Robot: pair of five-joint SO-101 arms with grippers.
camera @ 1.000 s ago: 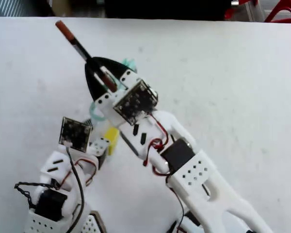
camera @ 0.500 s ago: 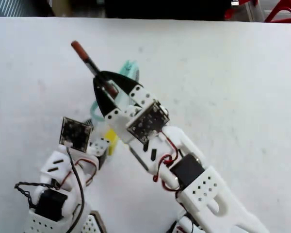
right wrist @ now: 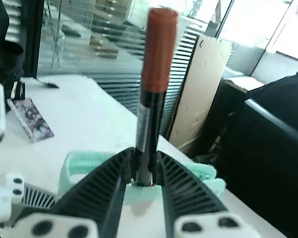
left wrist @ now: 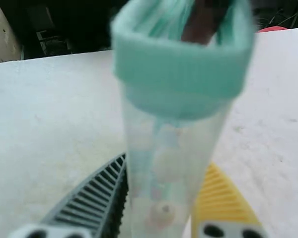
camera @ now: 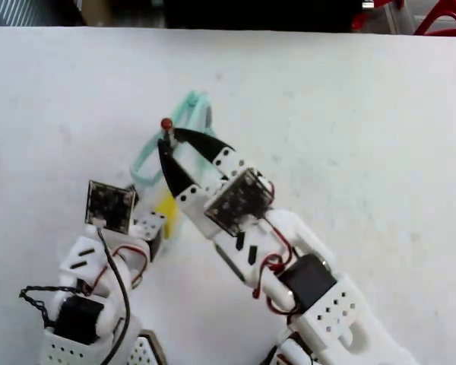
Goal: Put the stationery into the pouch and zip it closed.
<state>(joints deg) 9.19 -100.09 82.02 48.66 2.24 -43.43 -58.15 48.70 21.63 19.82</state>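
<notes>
With my right fingers point(right wrist: 104, 183) clamped on the upright pen point(right wrist: 151, 99) at the teal mouth of the pouch point(left wrist: 181, 84), which my left fingers point(left wrist: 97, 198) pinch upright, I fear an off-centre descent would snag the rim and buckle the soft pouch.

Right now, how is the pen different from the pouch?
The pen is thin and dark with a reddish cap; the pouch is wide and see-through with a mint rim. The pen stands in the right end effector; the pouch sits in the left end effector. Both are gripped.
</notes>
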